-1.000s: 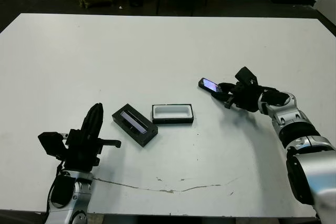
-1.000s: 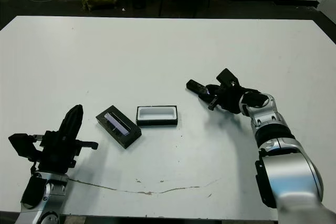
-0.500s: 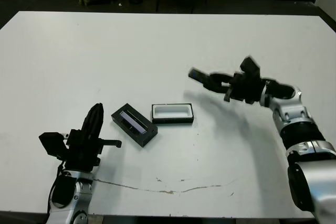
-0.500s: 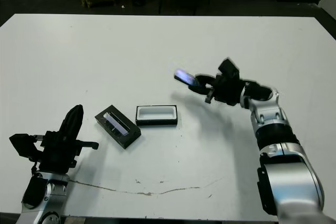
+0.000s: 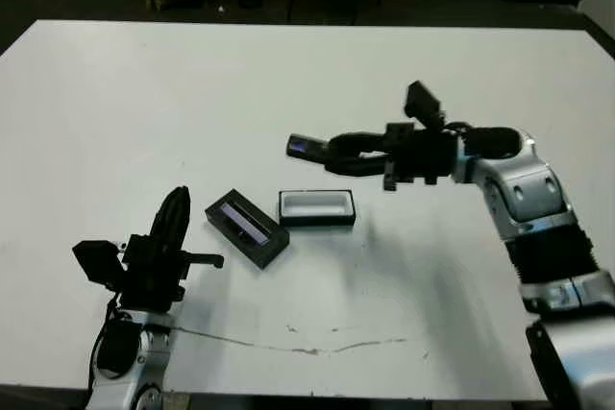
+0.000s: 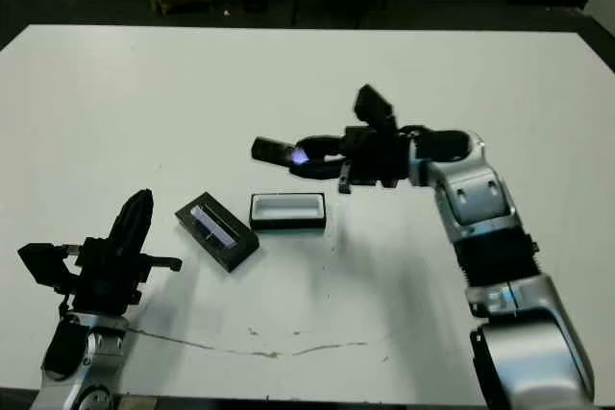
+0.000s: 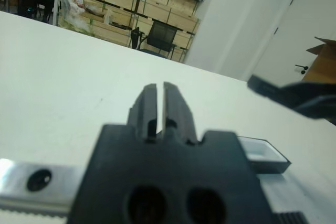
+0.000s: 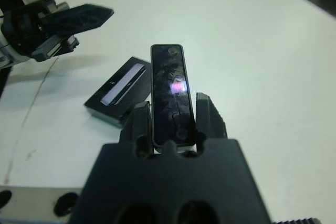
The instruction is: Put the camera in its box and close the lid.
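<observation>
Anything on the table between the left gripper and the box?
Yes, in the left eye view the lid lies between the left gripper and the box, close beside the box.

- White-lined black tray box [image 7: 265, 153]: partly hidden behind left gripper's body in left wrist view.
- Slim glossy black camera bar [image 8: 170, 94]: base hidden between right gripper's fingers.
- Box out of sight in right wrist view.

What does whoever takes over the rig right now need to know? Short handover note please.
Right gripper: jaws shut on the camera, held in the air above and just behind the box.
Left gripper: jaws shut, empty, parked near the table's front left.
Box: open, white lining bare. The lid lies on the table beside it, on its left, at an angle.
Done: camera picked up.
Left: set camera in box, fit lid.
</observation>
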Tool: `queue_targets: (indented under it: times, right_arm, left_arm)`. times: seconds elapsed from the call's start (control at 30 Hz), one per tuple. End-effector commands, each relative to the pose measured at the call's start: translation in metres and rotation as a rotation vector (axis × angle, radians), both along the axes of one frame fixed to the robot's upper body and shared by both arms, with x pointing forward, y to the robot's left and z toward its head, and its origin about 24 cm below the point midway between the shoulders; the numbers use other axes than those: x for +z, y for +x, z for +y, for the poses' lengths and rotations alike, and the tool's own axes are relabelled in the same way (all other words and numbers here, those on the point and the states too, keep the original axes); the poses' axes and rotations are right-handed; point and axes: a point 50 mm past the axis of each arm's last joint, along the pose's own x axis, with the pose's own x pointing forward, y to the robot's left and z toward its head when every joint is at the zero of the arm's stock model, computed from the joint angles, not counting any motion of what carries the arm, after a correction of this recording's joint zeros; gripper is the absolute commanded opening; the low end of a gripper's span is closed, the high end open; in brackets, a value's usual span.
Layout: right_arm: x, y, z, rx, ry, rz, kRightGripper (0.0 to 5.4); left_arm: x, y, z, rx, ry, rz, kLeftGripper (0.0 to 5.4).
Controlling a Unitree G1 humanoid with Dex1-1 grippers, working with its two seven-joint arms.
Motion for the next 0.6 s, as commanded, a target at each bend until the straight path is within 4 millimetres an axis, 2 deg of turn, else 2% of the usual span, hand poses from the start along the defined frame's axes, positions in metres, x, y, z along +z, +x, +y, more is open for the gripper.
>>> queue_targets:
  times: [0.03, 0.33, 0.6]
  right_arm:
    - [-0.006, -0.004, -0.003, -0.005, -0.063, 0.031, 0.51]
    - [-0.009, 0.004, -0.006, 0.037, -0.170, 0.010, 0.51]
    - [0.000, 0.015, -0.012, 0.041, -0.198, -0.026, 0.51]
  left_arm:
    - [-0.006, -0.001, 0.000, 0.000, 0.009, 0.021, 0.00]
    - [-0.005, -0.001, -0.001, -0.001, 0.010, 0.024, 0.00]
    - [-0.005, 0.000, -0.001, -0.007, 0.027, 0.017, 0.00]
